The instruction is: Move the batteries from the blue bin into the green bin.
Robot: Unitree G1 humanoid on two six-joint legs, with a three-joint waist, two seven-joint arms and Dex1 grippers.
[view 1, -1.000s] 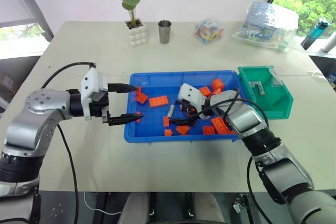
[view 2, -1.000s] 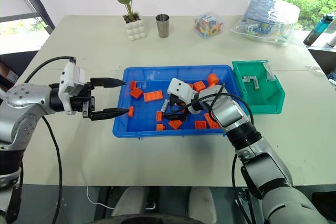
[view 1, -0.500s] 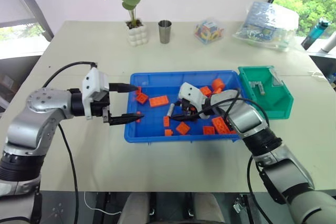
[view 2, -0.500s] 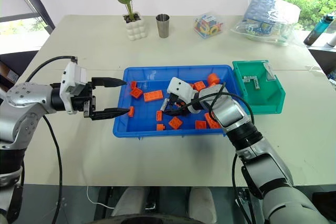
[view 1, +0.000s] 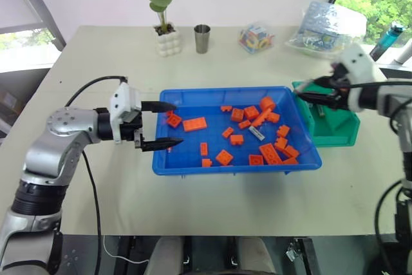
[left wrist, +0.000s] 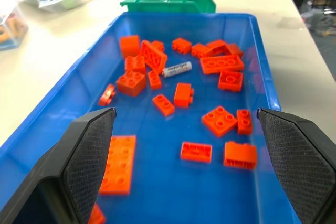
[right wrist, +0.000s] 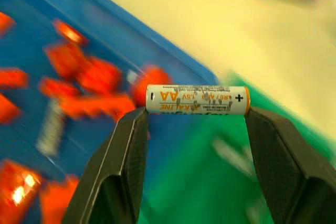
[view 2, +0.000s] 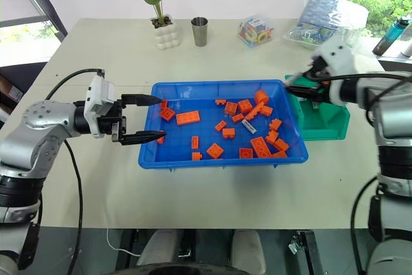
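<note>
We are reaching our left arm in from the left, its gripper (view 1: 168, 123) pointing level toward the right, hovering at the left rim of the blue bin (view 1: 193, 166). Its two black fingers (left wrist: 84, 156), tapered and finely ribbed on their inner pads, are standing wide apart and gripping nothing.

Just beyond them, the wide, shallow, glossy plastic bin is lying on the pale table (view 1: 116, 56). Orange toy bricks (view 1: 194, 123), studded and blocky, are scattered over its floor. One battery (view 1: 257, 133), a small grey-silver cylinder, is lying among the bricks in the right half, well apart from the left gripper.

We are holding our right arm out to the right, raised above the table, with its gripper (view 2: 302, 85) pointing in over the far-left corner of the green bin (view 1: 344, 130). The fingers are pinching a second battery (right wrist: 197, 99) endwise, one pad on each cap; it is smooth and white-labelled, marked AA, with an orange band at its plus end. It is hanging over the boundary between the blue bin and the green bin.

The green bin is sitting just beside the blue bin's right end, deeper and smaller. At least one more grey stick (view 2: 309, 96) is lying inside it.
</note>
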